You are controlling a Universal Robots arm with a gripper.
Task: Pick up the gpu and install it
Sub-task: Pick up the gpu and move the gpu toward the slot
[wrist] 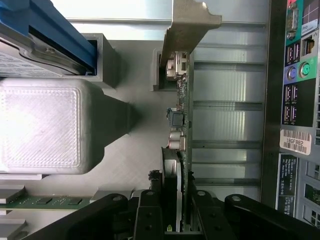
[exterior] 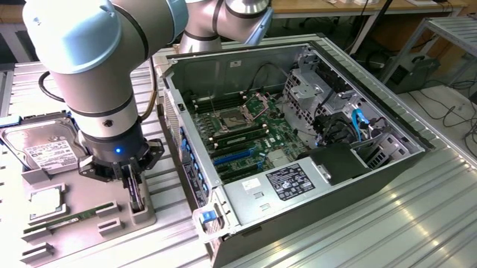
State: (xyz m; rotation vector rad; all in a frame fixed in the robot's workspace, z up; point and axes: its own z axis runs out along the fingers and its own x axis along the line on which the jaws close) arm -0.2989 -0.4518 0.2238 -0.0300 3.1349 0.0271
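The gpu (exterior: 135, 192) is a thin black card standing on edge in a slot of the grey fixture tray (exterior: 82, 237), at the exterior view's left of the open computer case (exterior: 298, 139). My gripper (exterior: 128, 177) hangs straight down over it and is shut on the card's upper edge. In the wrist view the gpu (wrist: 183, 115) shows edge-on, with its silver bracket (wrist: 189, 25) at the far end. My gripper (wrist: 176, 212) has one black finger (wrist: 150, 212) pressed against each face of the card.
A silver hard drive (exterior: 43, 149), a CPU (exterior: 46, 202) and a green memory stick (exterior: 68, 219) lie on the same tray. The case lies on its side with blue expansion slots (exterior: 234, 157) showing on the motherboard. Its rear port panel (wrist: 300, 75) is close beside my gripper.
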